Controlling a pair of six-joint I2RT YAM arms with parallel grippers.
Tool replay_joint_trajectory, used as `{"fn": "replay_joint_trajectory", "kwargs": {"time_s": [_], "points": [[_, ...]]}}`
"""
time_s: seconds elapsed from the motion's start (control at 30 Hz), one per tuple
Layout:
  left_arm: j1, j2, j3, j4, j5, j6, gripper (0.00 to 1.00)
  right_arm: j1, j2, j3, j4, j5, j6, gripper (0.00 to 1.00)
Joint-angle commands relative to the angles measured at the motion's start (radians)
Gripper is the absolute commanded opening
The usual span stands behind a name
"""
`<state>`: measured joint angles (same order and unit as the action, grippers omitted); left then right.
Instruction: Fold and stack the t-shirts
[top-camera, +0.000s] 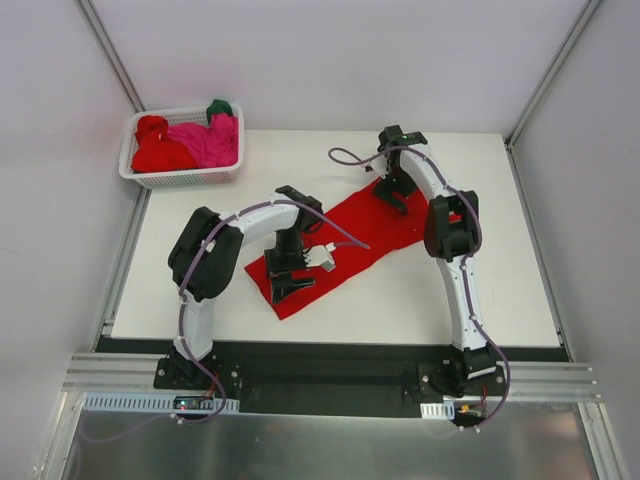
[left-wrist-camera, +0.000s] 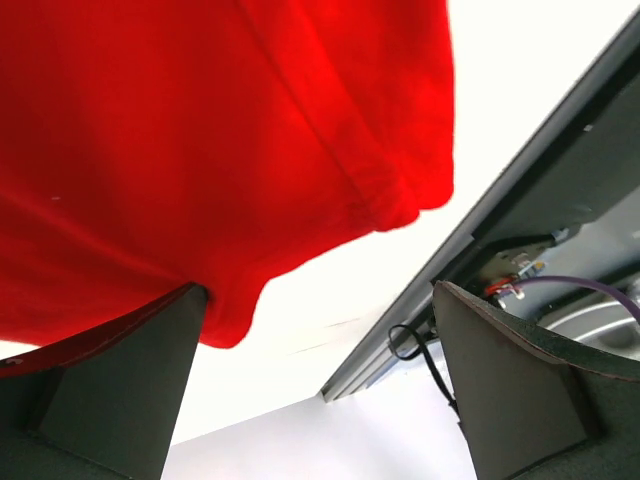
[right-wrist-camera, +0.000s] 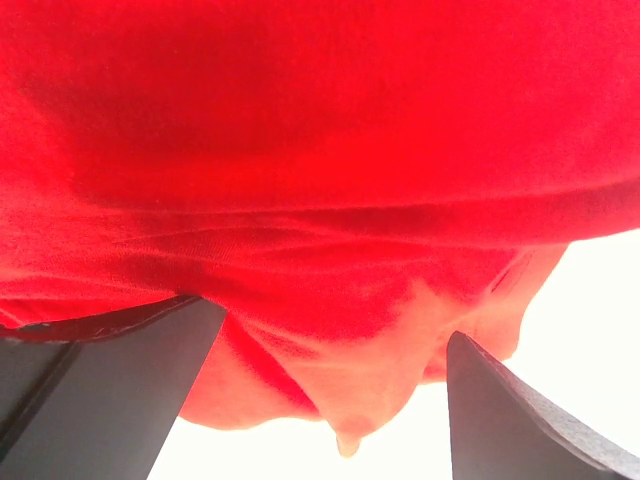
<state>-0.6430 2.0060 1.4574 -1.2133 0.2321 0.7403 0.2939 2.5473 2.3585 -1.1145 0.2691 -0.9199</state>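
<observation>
A bright red t-shirt (top-camera: 345, 240) lies as a long strip across the middle of the white table, from lower left to upper right. My left gripper (top-camera: 288, 282) is down over its lower-left end, jaws open; in the left wrist view (left-wrist-camera: 318, 290) the red cloth (left-wrist-camera: 200, 150) fills the top and its edge touches the left finger (left-wrist-camera: 120, 390). My right gripper (top-camera: 393, 196) is down over the strip's upper-right end, jaws open; in the right wrist view (right-wrist-camera: 335, 322) a red fold (right-wrist-camera: 330, 250) hangs between the fingers. More shirts, red (top-camera: 160, 150), magenta-pink (top-camera: 208, 142) and dark green (top-camera: 219, 106), lie in the basket.
The white lattice basket (top-camera: 185, 178) stands at the table's back left corner. A metal frame rail (left-wrist-camera: 480, 220) runs along the table's near edge. Grey walls close in the left, back and right sides.
</observation>
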Motion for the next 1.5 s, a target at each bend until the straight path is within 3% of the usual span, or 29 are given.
{"fn": "replay_joint_trajectory", "kwargs": {"time_s": [0.0, 0.37, 1.0, 1.27, 1.47], "points": [[-0.030, -0.055, -0.003, -0.075, 0.084, -0.012, 0.97, 0.011, 0.018, 0.002, 0.133, 0.016, -0.008, 0.96], [-0.127, -0.070, -0.037, -0.074, 0.156, -0.062, 0.96, 0.027, 0.028, 0.008, 0.249, 0.025, -0.002, 0.96], [-0.280, 0.109, 0.139, -0.012, 0.299, -0.150, 0.96, 0.123, 0.030, -0.016, 0.363, 0.010, 0.021, 0.96], [-0.256, -0.033, 0.008, -0.006, 0.202, -0.107, 0.95, 0.123, -0.038, -0.114, 0.370, 0.044, -0.013, 0.96], [-0.227, -0.171, 0.021, -0.048, 0.139, -0.133, 0.95, 0.123, -0.035, -0.116, 0.363, 0.055, -0.010, 0.96]]}}
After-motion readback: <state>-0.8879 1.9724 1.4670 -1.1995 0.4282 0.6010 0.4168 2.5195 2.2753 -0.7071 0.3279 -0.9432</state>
